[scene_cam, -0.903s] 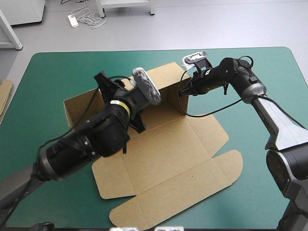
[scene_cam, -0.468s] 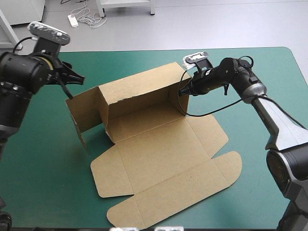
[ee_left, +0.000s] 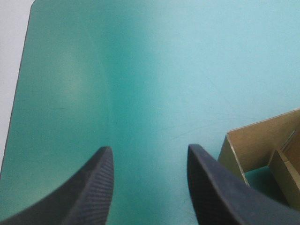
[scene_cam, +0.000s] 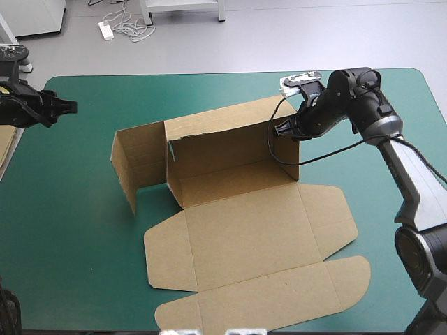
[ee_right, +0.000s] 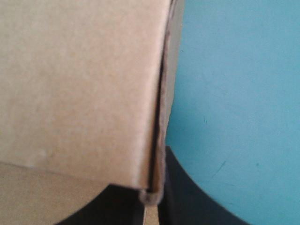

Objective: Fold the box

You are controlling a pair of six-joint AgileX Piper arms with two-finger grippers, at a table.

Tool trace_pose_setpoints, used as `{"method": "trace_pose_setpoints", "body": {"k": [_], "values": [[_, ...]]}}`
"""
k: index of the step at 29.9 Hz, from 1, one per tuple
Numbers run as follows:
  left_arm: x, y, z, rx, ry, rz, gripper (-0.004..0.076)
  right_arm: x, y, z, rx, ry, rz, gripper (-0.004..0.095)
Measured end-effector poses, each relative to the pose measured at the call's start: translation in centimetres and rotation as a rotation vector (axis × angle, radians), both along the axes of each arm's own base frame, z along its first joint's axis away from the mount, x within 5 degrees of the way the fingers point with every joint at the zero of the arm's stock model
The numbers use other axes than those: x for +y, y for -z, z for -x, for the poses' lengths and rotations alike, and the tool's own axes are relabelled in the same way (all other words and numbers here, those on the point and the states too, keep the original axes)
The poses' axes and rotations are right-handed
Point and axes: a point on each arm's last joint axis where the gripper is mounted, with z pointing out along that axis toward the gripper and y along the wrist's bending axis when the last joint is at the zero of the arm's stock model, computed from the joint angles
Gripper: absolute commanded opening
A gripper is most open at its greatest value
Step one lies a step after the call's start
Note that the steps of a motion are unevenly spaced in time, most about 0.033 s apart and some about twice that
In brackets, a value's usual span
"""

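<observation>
The brown box (scene_cam: 237,230) is sitting in the middle of the counter (scene_cam: 77,251), back wall and side flaps standing and front panels lying flat. The right gripper (scene_cam: 281,129) is pinching the far right corner, apparently bracing the walls upright. The left gripper (ee_left: 147,154) is hovering with fingers spread by the counter's left edge, well apart from the box.

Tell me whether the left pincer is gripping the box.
No: the left pincer stands open above the cover, with the box off to one side, untouched.
</observation>
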Motion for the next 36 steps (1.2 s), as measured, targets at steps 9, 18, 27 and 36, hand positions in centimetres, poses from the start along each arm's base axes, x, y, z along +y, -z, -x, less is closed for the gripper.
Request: {"method": "trace_pose_setpoints", "body": {"k": [9, 18, 27, 36], "values": [[-0.4, 0.6, -0.9, 0.015, 0.030, 0.058, 0.0351, -0.8, 1.0, -0.8, 0.033, 0.133, 0.074, -0.0019], [-0.7, 1.6, -2.3, 0.042, 0.077, 0.097, 0.0351, -0.3, 1.4, -3.1, -0.016, 0.172, 0.055, 0.0077], [-0.7, 1.8, -2.4, 0.045, 0.085, 0.096, 0.0351, 0.2, 3.6, -4.8, -0.013, 0.179, 0.058, 0.0528], [-0.7, 1.7, -2.5, 0.036, 0.095, 0.084, 0.0351, 0.2, 3.6, -4.7, -0.015, 0.154, 0.068, 0.0583]]}}
